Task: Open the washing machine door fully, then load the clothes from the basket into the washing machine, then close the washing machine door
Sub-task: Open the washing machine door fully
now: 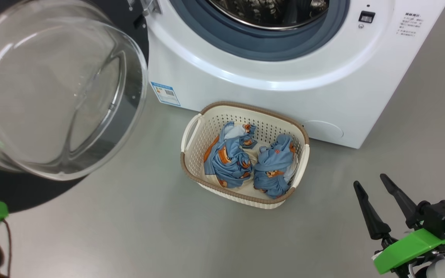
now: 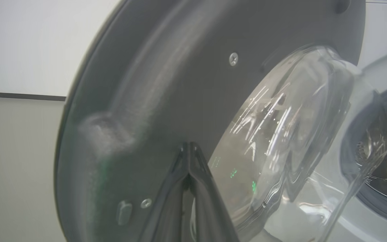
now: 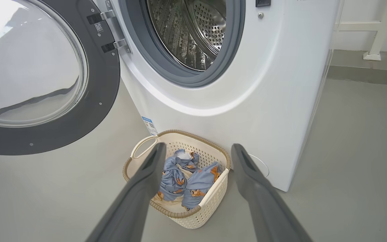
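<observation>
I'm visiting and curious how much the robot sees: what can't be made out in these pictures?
Left wrist view: whether the left pincer touches the washing machine door; tips merge with its dark rim.
Head view: most of the drum, cut off by the top edge.
Head view: the print on the blue label, too small.
Head view: the basket bottom beneath the clothes.

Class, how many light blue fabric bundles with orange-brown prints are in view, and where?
2. Both in the cream-white perforated plastic basket: left bundle, right bundle. Others may hide beneath.
</observation>
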Controlling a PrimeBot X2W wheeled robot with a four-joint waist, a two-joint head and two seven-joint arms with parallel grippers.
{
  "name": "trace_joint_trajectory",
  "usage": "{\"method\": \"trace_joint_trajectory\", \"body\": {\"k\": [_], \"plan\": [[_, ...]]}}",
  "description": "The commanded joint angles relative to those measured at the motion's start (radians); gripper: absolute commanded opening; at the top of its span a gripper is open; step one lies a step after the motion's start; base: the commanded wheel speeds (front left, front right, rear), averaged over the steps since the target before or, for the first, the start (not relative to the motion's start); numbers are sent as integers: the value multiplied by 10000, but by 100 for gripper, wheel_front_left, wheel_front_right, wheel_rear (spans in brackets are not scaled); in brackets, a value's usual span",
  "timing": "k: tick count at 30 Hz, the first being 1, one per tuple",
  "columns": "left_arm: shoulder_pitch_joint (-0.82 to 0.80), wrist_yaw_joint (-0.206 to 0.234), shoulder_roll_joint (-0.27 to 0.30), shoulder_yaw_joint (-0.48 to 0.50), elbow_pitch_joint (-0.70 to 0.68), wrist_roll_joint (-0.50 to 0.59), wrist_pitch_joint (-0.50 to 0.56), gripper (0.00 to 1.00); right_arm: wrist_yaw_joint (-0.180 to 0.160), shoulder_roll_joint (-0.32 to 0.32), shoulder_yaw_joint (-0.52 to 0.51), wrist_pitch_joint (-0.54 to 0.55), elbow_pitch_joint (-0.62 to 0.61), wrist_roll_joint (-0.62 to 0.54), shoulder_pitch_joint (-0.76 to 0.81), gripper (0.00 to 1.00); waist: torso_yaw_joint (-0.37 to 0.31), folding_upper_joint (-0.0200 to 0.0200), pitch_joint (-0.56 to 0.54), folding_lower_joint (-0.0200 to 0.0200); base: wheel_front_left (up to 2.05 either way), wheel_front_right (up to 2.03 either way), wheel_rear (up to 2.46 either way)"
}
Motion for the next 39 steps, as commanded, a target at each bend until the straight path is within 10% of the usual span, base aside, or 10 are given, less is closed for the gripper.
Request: {"method": "trace_joint_trajectory", "body": {"k": [1,25,39], "plan": [[-457,23,678,506,-85,153,-62,0,16,-141,153,-122,-262,-159,-186,100,-44,0,128,0,0,0,0],[-2557,-745,1620,2555,2868,1918,-62,0,16,-497,311,-122,-251,-306,-825,100,-500,0,781,0,0,0,0],[-1420,-1264,786,2806,2473,1978,-62,0,16,-69,289,-122,-58,-229,-397,100,-360,0,-252,0,0,0,0]]}}
